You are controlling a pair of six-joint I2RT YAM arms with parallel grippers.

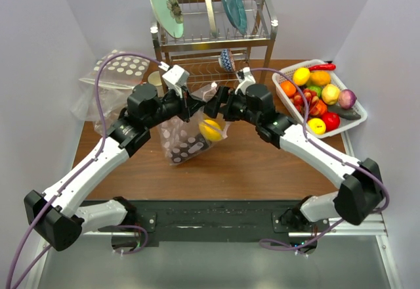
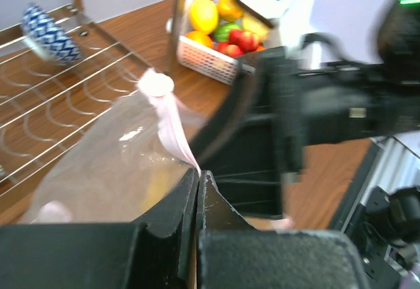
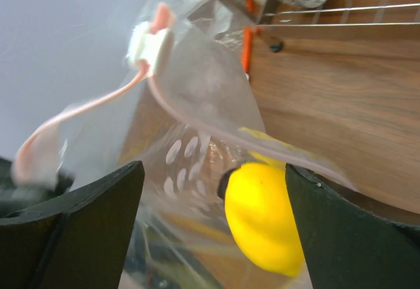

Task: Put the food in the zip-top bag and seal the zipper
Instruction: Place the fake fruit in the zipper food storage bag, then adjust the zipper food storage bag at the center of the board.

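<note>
A robotics lab test cell dressed as a kitchen corner: plain pale walls (image 1: 39, 39) box in a small wooden table (image 1: 262, 164). Two robot arms (image 1: 92, 171) are bolted to a black base plate (image 1: 216, 220), purple cables (image 1: 26, 249) trailing (hardly domestic). A metal dish rack (image 1: 262, 36) with plates (image 1: 165, 6) and a white basket (image 1: 357, 115) of glossy toy food (image 1: 330, 94) supply the kitchen props.

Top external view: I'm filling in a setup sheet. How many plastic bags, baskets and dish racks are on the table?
Plastic bags: 2 (zip-top bag in the middle, second bag at far left)
Basket: 1
Dish rack: 1
Total: 4
</note>
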